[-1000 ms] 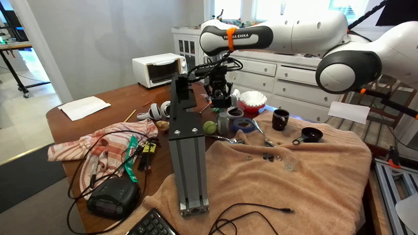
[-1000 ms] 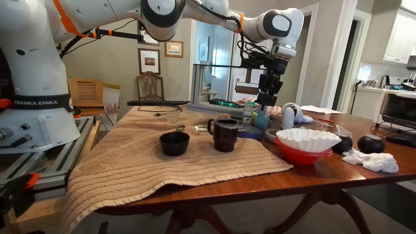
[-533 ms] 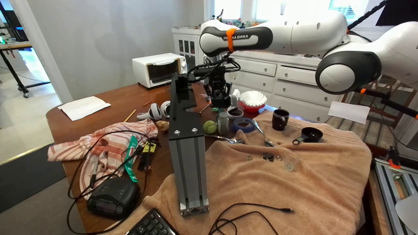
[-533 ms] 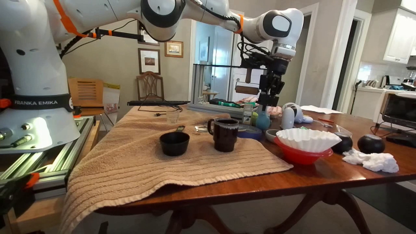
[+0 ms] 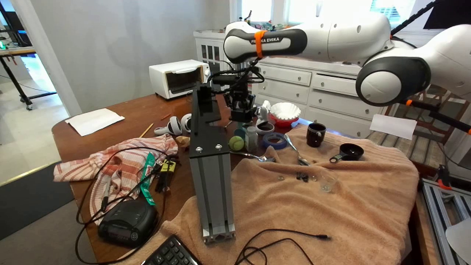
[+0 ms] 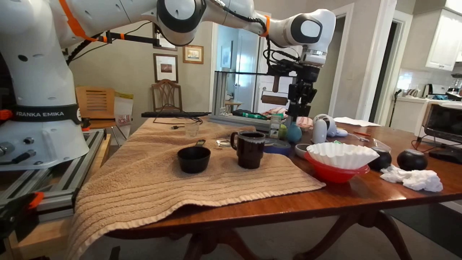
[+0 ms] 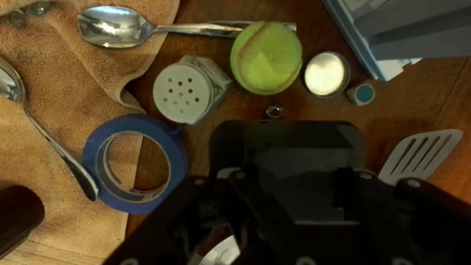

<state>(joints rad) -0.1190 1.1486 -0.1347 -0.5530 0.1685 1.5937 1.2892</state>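
Observation:
My gripper [image 5: 241,117] is over the table beside the black-topped frame; it also shows in an exterior view [image 6: 299,110]. Its fingers are around a dark block-like thing [image 7: 287,134], which fills the space between them. A teal rounded thing [image 6: 294,133] with a narrow neck shows right below the block; how they join is unclear, and the wrist view hides it. In the wrist view, a tennis ball [image 7: 266,57], a shaker jar [image 7: 182,94], a blue tape roll [image 7: 176,156], a metal lid [image 7: 325,75] and a slotted turner [image 7: 423,154] lie around the gripper.
The frame [image 5: 213,191] stands close to the gripper. Two spoons [image 7: 114,27] lie by the tan towel [image 6: 202,191]. A black mug [image 6: 250,153] and a black measuring cup [image 6: 194,160] stand on it. A red bowl [image 6: 335,175] holds white coffee filters. A toaster oven [image 5: 180,79] stands behind.
My gripper has moved slightly, leftward toward the frame in an exterior view, with the dark block still in it. The teal thing has shifted along with it.

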